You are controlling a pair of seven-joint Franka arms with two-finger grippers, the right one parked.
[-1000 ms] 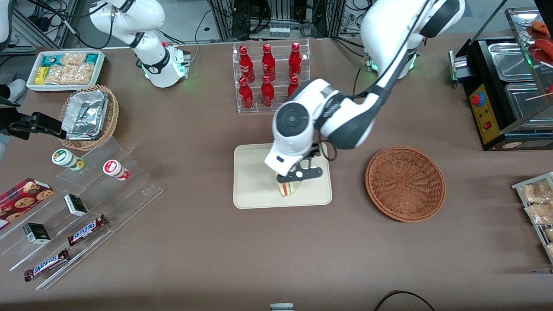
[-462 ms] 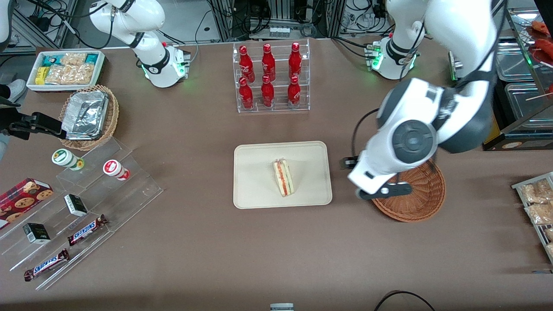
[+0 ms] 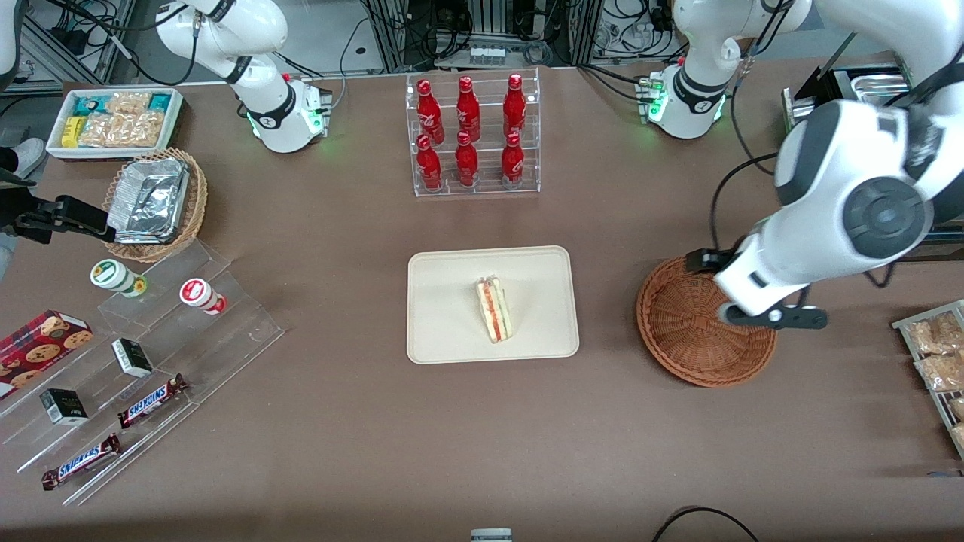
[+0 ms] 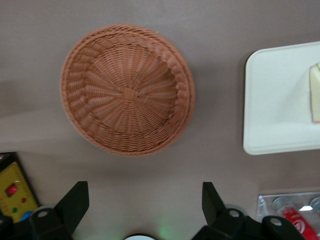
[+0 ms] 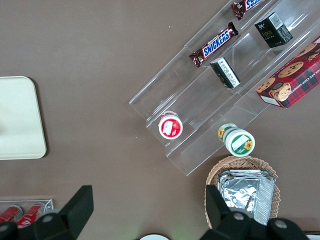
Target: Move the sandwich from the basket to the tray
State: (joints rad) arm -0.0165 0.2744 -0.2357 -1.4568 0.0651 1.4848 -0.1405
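The sandwich (image 3: 493, 310) lies on the cream tray (image 3: 444, 301) with its red-orange filling stripe facing up; one corner of the sandwich (image 4: 315, 92) also shows in the left wrist view, on the tray (image 4: 275, 100). The reddish-brown wicker basket (image 3: 689, 339) stands beside the tray toward the working arm's end, with nothing in it. My left gripper (image 3: 772, 318) hangs high over the basket's rim, away from the tray. In the wrist view the gripper (image 4: 142, 200) is open, with only bare table between its fingers and the basket (image 4: 127, 90) below.
A clear rack of red bottles (image 3: 471, 135) stands farther from the front camera than the tray. A black food warmer (image 3: 874, 165) and snack packets (image 3: 934, 354) sit at the working arm's end. Acrylic steps with snacks (image 3: 151, 354) and a foil-filled basket (image 3: 154, 203) lie toward the parked arm's end.
The gripper let go of the sandwich on the tray, then rose and swung over the basket toward the working arm's end. The sandwich stays on the tray.
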